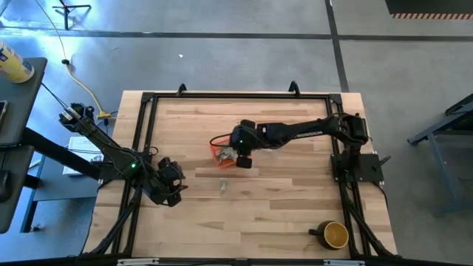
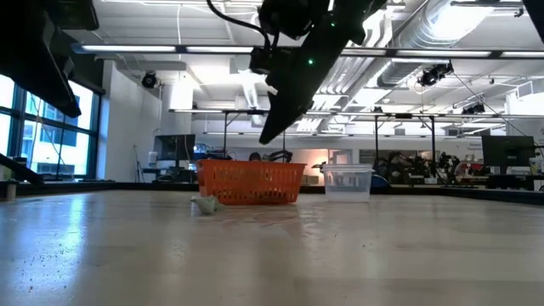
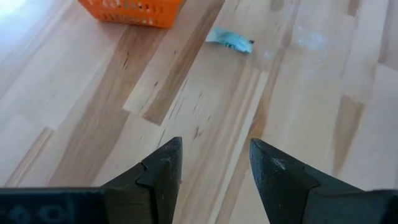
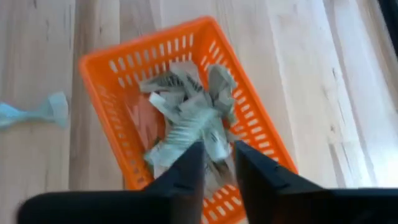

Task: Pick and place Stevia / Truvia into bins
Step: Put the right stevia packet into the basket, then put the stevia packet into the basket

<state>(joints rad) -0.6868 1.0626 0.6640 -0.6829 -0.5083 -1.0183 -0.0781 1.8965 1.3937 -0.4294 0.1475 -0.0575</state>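
The orange bin stands near the table's middle and holds several pale green and white sachets in a heap. One more sachet lies flat on the wood, nearer the table's near edge than the bin. My right gripper hangs above the bin's right part, fingers pointing down and a narrow gap apart, with nothing between them. My left gripper is open over bare wood, left of the loose sachet.
A dark mug with a yellow inside stands near the table's near right corner. A clear plastic container shows beside the bin in the low view. A black frame borders the table.
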